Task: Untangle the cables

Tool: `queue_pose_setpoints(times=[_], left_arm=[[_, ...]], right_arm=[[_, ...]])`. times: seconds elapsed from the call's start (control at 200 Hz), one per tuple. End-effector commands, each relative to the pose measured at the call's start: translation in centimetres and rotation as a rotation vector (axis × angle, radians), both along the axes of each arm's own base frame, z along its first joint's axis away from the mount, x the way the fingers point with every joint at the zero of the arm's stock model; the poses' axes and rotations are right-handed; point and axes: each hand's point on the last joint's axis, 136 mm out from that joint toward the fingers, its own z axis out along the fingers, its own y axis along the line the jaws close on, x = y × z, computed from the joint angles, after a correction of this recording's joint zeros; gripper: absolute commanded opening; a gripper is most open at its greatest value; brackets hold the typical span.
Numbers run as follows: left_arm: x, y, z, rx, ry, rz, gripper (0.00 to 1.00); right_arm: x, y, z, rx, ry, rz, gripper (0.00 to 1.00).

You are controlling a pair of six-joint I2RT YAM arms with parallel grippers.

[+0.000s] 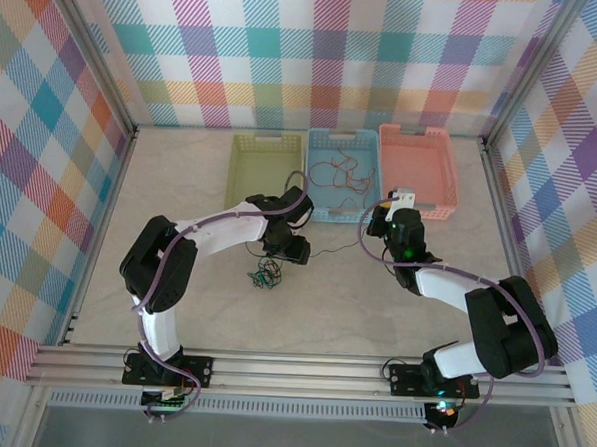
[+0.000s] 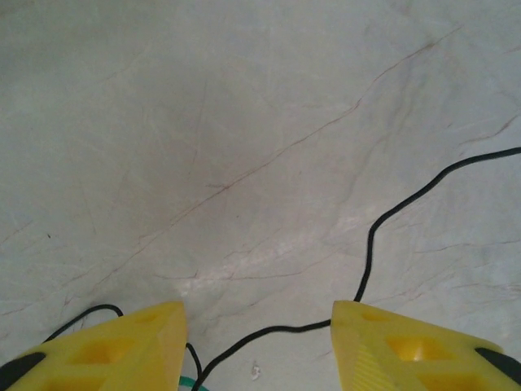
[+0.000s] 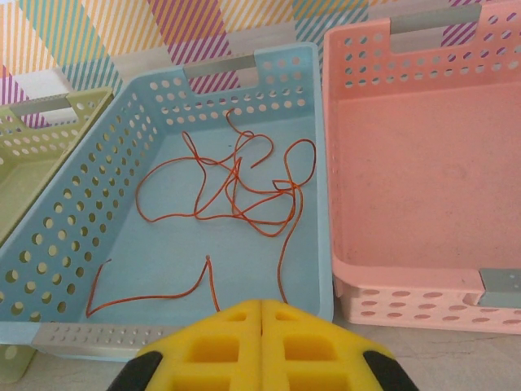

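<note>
The left gripper (image 2: 256,330) hangs with fingers spread over a black wire (image 2: 370,236) on the table (image 2: 203,122), the small tangle (image 1: 266,275) nearby, seemingly knotted. It should straddle that strand squarely before pinching. The right gripper (image 3: 262,314), pressed together and empty, faces the blue basket (image 3: 49,244) of orange wires (image 3: 236,191).

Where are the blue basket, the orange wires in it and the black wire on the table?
blue basket (image 3: 73,220), right wrist view, its left wall.
orange wires (image 3: 236,175), right wrist view, middle of the tangle.
black wire (image 2: 371,236), left wrist view, its bend.
</note>
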Motion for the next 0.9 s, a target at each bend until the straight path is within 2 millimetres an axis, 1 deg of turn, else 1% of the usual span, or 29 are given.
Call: queue_pose_setpoints(times=[0.0,0.2,0.395,0.62,0.725,0.75,0.895], left_arm=[[-0.8,0.4,-0.4,0.035,0.032,-0.026,0.47],[-2.1,1.4,-0.9,0.044,0.056,-0.022,0.39],[-3.4,2.6,-1.3,0.059,0.07,-0.018,0.39],[-4.4,3.9,-1.2,0.08,0.064,-0.009,0.39],[-4.7,4.5,-1.4,0.094,0.061,-0.001,0.37],[-4.8,4.7,-1.4,0.097,0.062,0.001,0.37],[-5.2,5.2,-1.5,0.104,0.058,0.005,0.34]], right_arm=[[0.2,0.0,0.7,0.019,-0.02,-0.001,0.0],[0.1,-0.5,0.7,0.009,-0.021,-0.027,0.0],[0.1,-1.0,0.7,0.002,-0.022,-0.053,0.0],[0.1,-1.8,0.6,-0.011,-0.017,-0.091,0.0],[0.2,-2.4,0.8,-0.017,-0.022,-0.116,0.0],[0.0,-2.6,0.1,-0.031,0.005,-0.124,0.0],[0.0,-3.9,-0.2,-0.035,0.024,-0.179,0.0]])
